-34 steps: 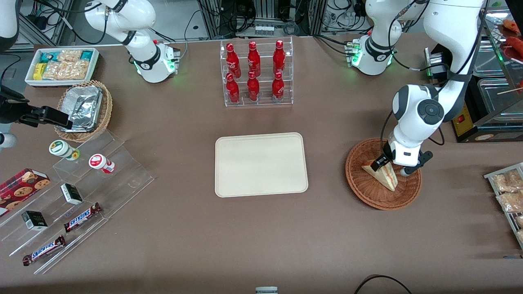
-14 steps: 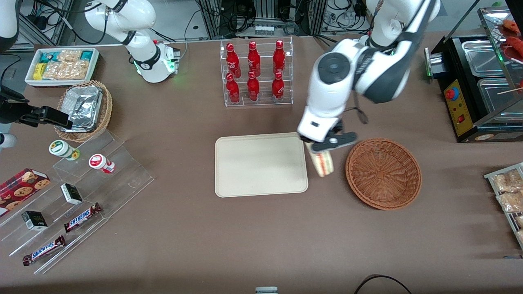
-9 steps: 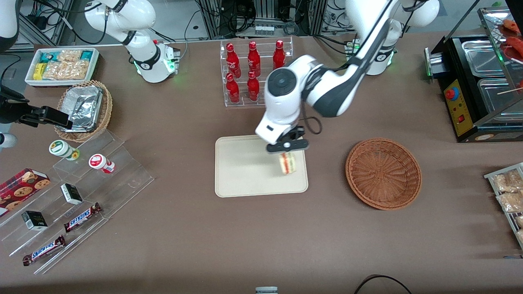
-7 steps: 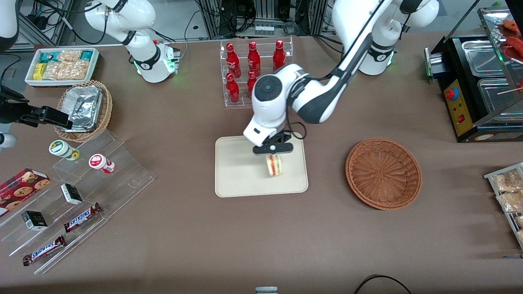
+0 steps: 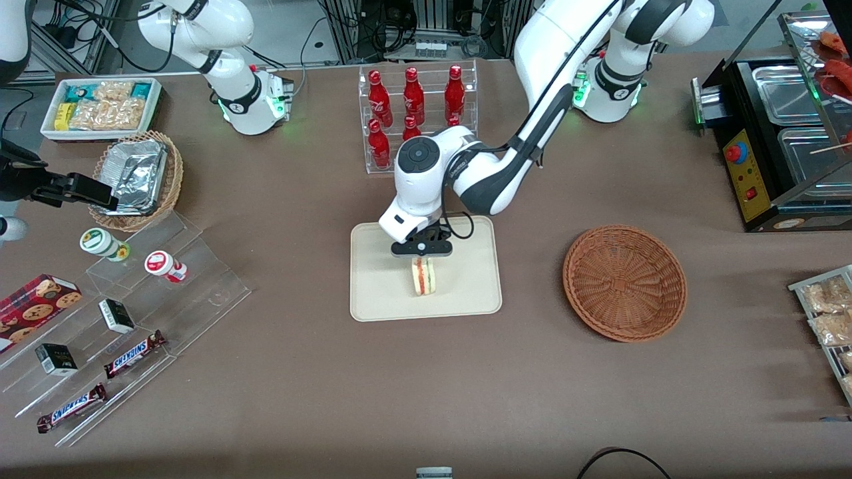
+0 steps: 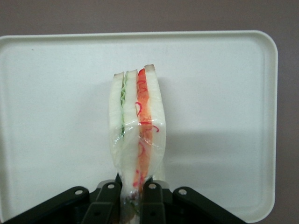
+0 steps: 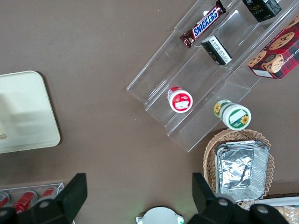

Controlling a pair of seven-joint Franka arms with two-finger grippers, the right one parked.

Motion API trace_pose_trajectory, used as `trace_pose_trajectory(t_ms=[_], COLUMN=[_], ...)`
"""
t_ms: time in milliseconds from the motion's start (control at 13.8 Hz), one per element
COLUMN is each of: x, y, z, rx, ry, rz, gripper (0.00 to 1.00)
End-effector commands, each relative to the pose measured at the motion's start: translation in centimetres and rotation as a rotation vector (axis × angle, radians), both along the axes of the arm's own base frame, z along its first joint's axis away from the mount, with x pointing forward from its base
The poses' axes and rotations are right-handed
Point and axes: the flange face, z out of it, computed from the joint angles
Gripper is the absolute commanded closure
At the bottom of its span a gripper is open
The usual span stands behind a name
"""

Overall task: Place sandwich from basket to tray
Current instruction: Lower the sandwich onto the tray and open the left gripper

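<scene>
sandwich held over the tray

the claw (image 5: 422,257) grips the sandwich (image 5: 423,277) by one end, its black fingers (image 6: 106,205) pinched on the wrapped wedge, red and green filling edge showing. the sandwich hangs over the middle of the cream tray (image 5: 373,293); whether it touches the tray cannot be told. the brown wicker basket (image 5: 624,283) sits on the desk (image 5: 426,386) toward the working arm's end, with nothing in it.

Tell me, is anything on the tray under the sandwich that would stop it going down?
Nothing visible. The end effector holds the sandwich over the tray, and the tray below it is bare. The basket sits off toward the working arm's end.
</scene>
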Motion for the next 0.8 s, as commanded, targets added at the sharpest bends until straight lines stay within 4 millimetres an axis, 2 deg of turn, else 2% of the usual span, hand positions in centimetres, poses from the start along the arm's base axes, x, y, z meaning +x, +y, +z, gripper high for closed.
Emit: trace_pose_trajectory(t_ms=[0, 291, 364, 436, 509, 582, 655, 727], x=[0.2, -0.6, -0.6, -0.8, -1.1, -1.0, -0.7, -0.3], y=[-0.6, -0.9, -0.9, -1.0, -1.2, -1.2, -1.1, -0.9], z=[-0.3, -2.4, -3.0, -3.1, -3.0, -2.6, -2.0, -0.5], rx=[0.014, 0.044, 0.054, 0.056, 0.055, 0.053, 0.049, 0.040], ry=[-0.036, -0.023, -0.027, -0.026, -0.027, -0.031, -0.034, -0.046], rz=[0.000, -0.025, -0.030, -0.032, -0.036, -0.038, -0.029, -0.020], gripper=[1.00, 1.00, 0.82, 0.46, 0.28, 0.00, 0.00, 0.00])
